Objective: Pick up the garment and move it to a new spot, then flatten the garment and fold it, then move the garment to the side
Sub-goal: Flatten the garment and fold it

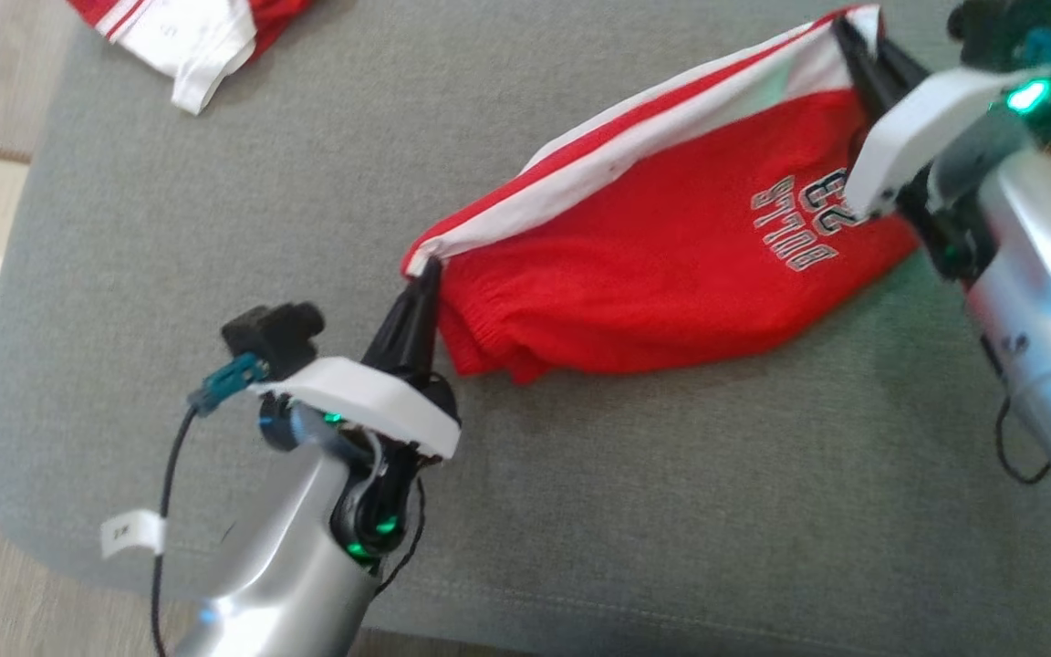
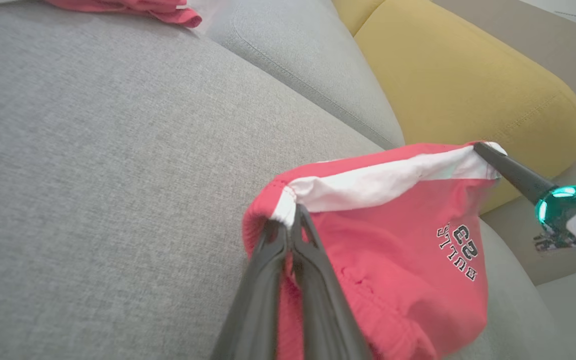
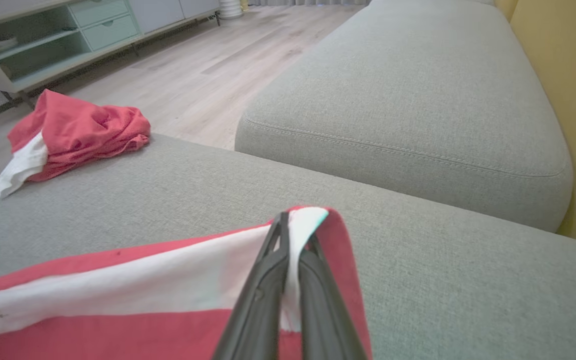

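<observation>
The left jaws and right jaws each clench one end of the red shorts' [image 1: 653,274] white-striped edge, stretched between them over the sofa seat [image 1: 215,228]; holding it taut and level while lowering should land them flat.

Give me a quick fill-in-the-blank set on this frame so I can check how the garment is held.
1. The left gripper and the right gripper each pinch the garment at its ____ stripe.
2. The lettering printed on the garment lies nearer the ____ gripper.
3. The cushion behind the grey seat is ____ in colour.
Missing words: white; right; yellow.
</observation>
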You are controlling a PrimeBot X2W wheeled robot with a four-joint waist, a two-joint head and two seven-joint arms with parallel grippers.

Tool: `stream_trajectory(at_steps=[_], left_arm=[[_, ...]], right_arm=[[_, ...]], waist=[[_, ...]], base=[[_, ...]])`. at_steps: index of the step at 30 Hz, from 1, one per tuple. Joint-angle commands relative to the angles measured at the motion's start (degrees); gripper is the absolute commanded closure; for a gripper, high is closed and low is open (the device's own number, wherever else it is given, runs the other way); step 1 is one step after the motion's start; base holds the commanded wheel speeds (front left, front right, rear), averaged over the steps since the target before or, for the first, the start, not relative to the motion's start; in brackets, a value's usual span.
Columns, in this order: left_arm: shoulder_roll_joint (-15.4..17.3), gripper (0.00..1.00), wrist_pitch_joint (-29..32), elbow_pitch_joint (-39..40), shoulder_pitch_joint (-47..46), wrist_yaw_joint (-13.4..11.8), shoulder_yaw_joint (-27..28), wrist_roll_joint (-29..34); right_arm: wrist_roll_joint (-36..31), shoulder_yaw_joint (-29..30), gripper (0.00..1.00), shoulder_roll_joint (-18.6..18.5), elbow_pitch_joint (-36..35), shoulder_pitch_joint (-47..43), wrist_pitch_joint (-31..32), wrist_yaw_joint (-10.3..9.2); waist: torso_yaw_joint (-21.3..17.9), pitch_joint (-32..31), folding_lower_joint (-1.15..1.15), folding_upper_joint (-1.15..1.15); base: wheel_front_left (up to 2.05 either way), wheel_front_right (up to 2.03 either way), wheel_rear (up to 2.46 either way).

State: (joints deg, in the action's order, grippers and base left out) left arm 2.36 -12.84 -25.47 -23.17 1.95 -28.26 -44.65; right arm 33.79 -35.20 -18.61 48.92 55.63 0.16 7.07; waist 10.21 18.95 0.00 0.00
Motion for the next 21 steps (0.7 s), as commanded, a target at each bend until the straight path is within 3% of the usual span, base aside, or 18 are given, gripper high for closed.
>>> stream_trajectory(at_steps=[1,11,12,13,14,15,17,21], left_arm=[[0.53,1.00,-0.91,0.71,-2.55,-0.37,0.07,-1.17],[0.53,1.00,-1.88,-1.75,-7.17,-1.46,-6.93,-5.27],[0.53,1.00,-1.94,-1.91,-7.65,-1.30,-7.76,-5.09],[0.53,1.00,-2.00,-2.03,-8.06,-1.37,-8.29,-4.73],[0.53,0.84,-2.05,-2.06,-8.30,-1.47,-8.61,-4.53],[0.53,0.60,-2.08,-2.05,-8.49,-1.54,-8.90,-4.21],[0.53,0.00,-2.12,-1.51,-8.79,-1.87,-8.89,-2.84],[0.53,0.00,-2.14,1.05,-8.01,-2.22,-8.06,-0.07]], right_arm=[[0.79,-1.31,1.00,0.22,0.88,2.04,-1.00,0.42],[3.72,-5.42,1.00,-0.18,10.35,7.51,-1.52,0.42],[3.88,-5.90,0.98,-0.23,11.04,7.89,-1.77,0.42],[3.92,-6.57,0.76,-0.28,11.54,8.21,-2.03,0.42],[4.07,-7.24,0.42,-0.32,11.88,8.45,-2.31,0.42],[4.33,-7.79,0.00,-0.39,12.20,8.67,-2.59,0.42],[4.71,-9.15,0.00,-0.65,12.51,9.14,-3.17,0.42],[6.05,-11.25,0.00,-1.06,12.91,9.83,-4.68,0.42]], waist=[[1.38,0.94,0.00,0.00],[3.99,2.59,0.00,0.00],[4.15,2.63,0.00,0.00],[4.28,2.67,0.00,0.00],[4.40,2.67,0.00,0.00],[4.52,2.67,0.00,0.00],[4.77,2.69,0.00,0.00],[5.08,2.64,0.00,0.00]], base=[[0.00,0.00,0.00],[0.00,0.00,0.00],[0.00,0.00,0.00],[0.00,0.00,0.00],[0.00,0.00,0.00],[0.00,0.00,0.00],[0.00,0.00,0.00],[0.00,0.00,0.00]])
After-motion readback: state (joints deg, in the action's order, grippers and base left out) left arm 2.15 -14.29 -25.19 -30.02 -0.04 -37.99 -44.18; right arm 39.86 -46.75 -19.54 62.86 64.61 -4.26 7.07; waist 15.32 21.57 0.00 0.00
